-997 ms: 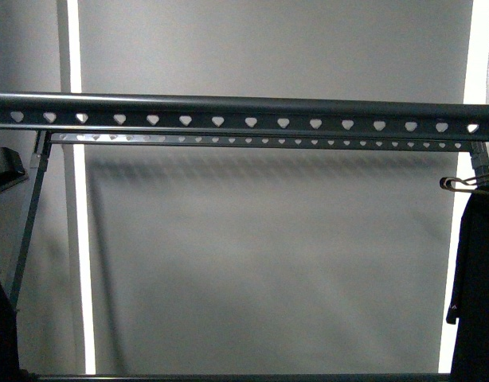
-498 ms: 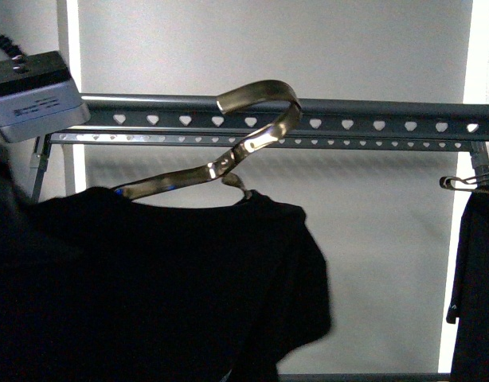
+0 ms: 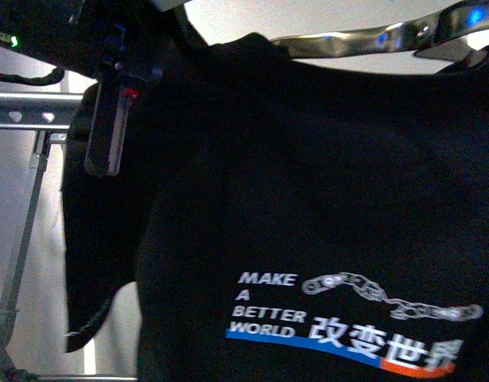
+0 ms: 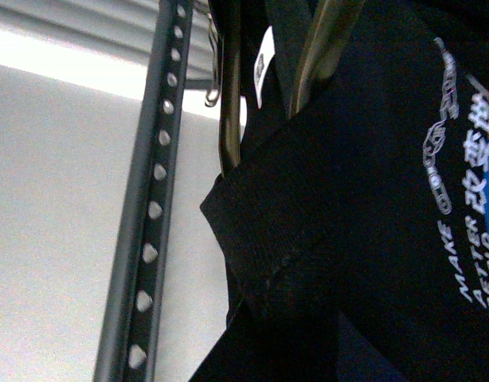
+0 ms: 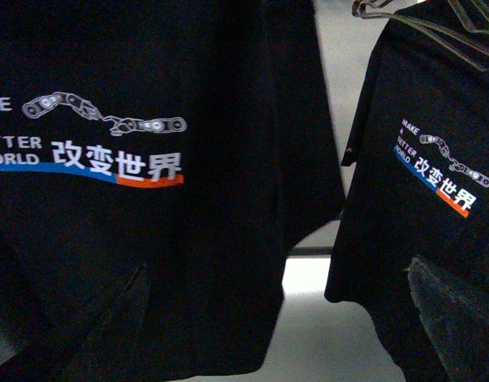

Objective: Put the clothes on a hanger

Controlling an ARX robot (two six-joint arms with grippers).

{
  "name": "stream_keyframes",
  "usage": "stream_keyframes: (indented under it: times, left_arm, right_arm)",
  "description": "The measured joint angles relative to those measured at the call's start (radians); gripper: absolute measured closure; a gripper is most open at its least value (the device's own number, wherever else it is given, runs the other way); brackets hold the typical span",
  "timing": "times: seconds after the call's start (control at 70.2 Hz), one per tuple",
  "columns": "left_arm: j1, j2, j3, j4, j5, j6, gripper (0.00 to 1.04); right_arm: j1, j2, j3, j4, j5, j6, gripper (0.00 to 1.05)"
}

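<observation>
The clothes [image 3: 308, 183], a black T-shirt with the white "MAKE A BETTER WORLD" print [image 3: 264, 306], fill the front view and hang on a bronze coat hanger [image 3: 356, 44]. The hanger [image 3: 25, 107], a grey rack with heart-holed rails, shows only at the left edge; its rail [image 4: 153, 223] also shows in the left wrist view. My left gripper [image 4: 284, 326] is shut on the shirt's shoulder, its jaws buried in dark cloth. My right gripper [image 5: 280, 318] is open and empty below the shirt [image 5: 149, 111], with one finger [image 5: 455, 314] in front of the other garment.
A second black garment [image 5: 420, 199] with the same print hangs on a bronze hanger [image 5: 424, 20], just beside the shirt. The rack's slanted leg [image 3: 21, 239] runs down the left. A pale wall lies behind.
One second ago the middle of the rack was empty. Then the shirt on its bronze coat hanger came in from the left. Now it is higher and closer, covering most of the rails.
</observation>
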Motion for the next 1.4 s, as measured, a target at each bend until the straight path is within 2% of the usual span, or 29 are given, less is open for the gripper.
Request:
stream_keyframes:
  times: [0.313,0.726,0.769,0.812,0.869,0.883,0.94,0.997,1.039,1.096,1.196,1.296,1.395]
  left_arm:
    - [-0.003,0.004,-0.013,-0.039,0.037,0.113,1.01]
    - [0.002,-0.001,-0.043,-0.013,0.031,0.137,1.01]
    - [0.002,-0.001,-0.043,-0.013,0.031,0.137,1.01]
    - [0.003,-0.001,-0.043,-0.013,0.031,0.137,1.01]
    - [0.004,-0.001,-0.043,-0.013,0.029,0.138,1.01]
    - [0.004,-0.001,-0.043,-0.013,0.029,0.138,1.01]
    - [0.002,-0.003,-0.043,-0.013,0.031,0.138,1.01]
    - [0.002,-0.003,-0.043,-0.013,0.031,0.138,1.01]
    - [0.003,-0.003,-0.043,-0.013,0.031,0.138,1.01]
    - [0.005,-0.003,-0.043,-0.013,0.030,0.138,1.01]
    - [0.005,-0.005,-0.043,-0.013,0.030,0.138,1.01]
    - [0.004,-0.005,-0.043,-0.013,0.030,0.138,1.01]
    - [0.002,-0.005,-0.043,-0.013,0.031,0.138,1.01]
  right_arm:
    - [0.000,0.000,0.000,0.000,0.000,0.000,0.07]
    - [0.000,0.000,0.000,0.000,-0.001,0.000,0.07]
    - [-0.038,0.026,0.020,-0.050,-0.096,-0.029,0.07]
    - [-0.095,0.076,0.049,-0.093,-0.241,-0.077,0.07]
    - [-0.185,0.163,0.085,-0.078,-0.405,-0.139,0.07]
    - [-0.230,0.208,0.104,-0.051,-0.472,-0.161,0.07]
    - [-0.339,0.314,0.158,0.042,-0.607,-0.238,0.07]
    - [-0.438,0.434,0.231,0.169,-0.710,-0.310,0.07]
    - [-0.474,0.528,0.295,0.266,-0.751,-0.370,0.07]
    - [-0.480,0.627,0.370,0.369,-0.774,-0.432,0.07]
    - [-0.467,0.722,0.461,0.456,-0.827,-0.516,0.07]
    - [-0.440,0.766,0.526,0.495,-0.902,-0.613,0.07]
    - [-0.407,0.804,0.598,0.452,-1.020,-0.823,0.07]
